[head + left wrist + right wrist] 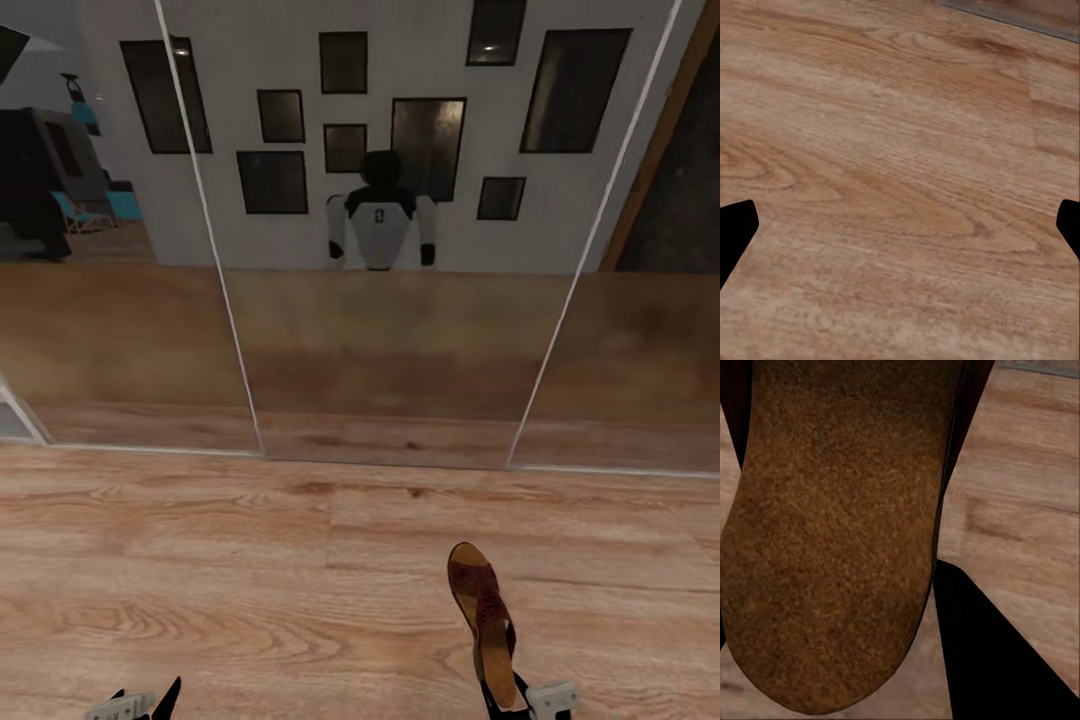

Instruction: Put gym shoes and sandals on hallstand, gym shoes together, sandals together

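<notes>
One dark reddish-brown sandal with a tan insole hangs just above the corridor floor, toe pointing away from me. My right gripper is shut on its heel end at the lower edge of the head view. The right wrist view looks along the sandal's rough brown sole, with one black finger beside it. My left gripper sits low on the left, open and holding nothing; in the left wrist view its fingertips stand wide apart over bare planks. The gym shoes and the hallstand are out of view.
Mirrored sliding panels close off the space straight ahead, running on a floor rail. They reflect my own white body and a wall of dark picture frames. A pale object's corner shows at the far left.
</notes>
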Controlling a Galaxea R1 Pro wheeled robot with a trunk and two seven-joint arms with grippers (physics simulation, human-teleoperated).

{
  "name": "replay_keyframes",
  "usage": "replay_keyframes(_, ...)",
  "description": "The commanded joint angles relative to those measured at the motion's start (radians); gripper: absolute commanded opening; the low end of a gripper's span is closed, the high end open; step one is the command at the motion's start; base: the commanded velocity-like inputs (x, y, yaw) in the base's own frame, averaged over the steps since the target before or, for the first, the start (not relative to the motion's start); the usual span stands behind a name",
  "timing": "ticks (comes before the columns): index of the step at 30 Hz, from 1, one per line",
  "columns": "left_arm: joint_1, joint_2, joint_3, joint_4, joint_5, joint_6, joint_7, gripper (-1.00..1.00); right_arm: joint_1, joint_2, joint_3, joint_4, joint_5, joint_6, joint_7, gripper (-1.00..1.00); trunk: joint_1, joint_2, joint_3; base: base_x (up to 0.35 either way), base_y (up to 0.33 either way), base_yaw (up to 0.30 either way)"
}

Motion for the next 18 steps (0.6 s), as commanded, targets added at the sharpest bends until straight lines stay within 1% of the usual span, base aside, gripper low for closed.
replay_keyframes(1, -0.001, 0.000, 0.004, 0.002, 0.005, -0.001, -0.008, 1.00, 0.000, 0.003, 0.002, 0.000, -0.012, -0.002, 0.007, -1.00, 0.000, 0.000, 0.001, 0.188, 0.246, 0.171)
replay_keyframes(8, -0.001, 0.000, 0.006, 0.002, 0.008, -0.001, -0.008, 1.00, 0.000, 0.009, 0.002, 0.000, -0.011, -0.002, 0.007, -1.00, 0.000, 0.000, 0.008, 0.185, 0.252, 0.214)
replay_keyframes(18, -0.001, 0.000, 0.007, 0.002, 0.010, -0.001, -0.007, 1.00, 0.000, 0.009, 0.004, 0.002, -0.011, -0.001, 0.007, -1.00, 0.000, 0.000, 0.014, 0.147, 0.282, 0.257)
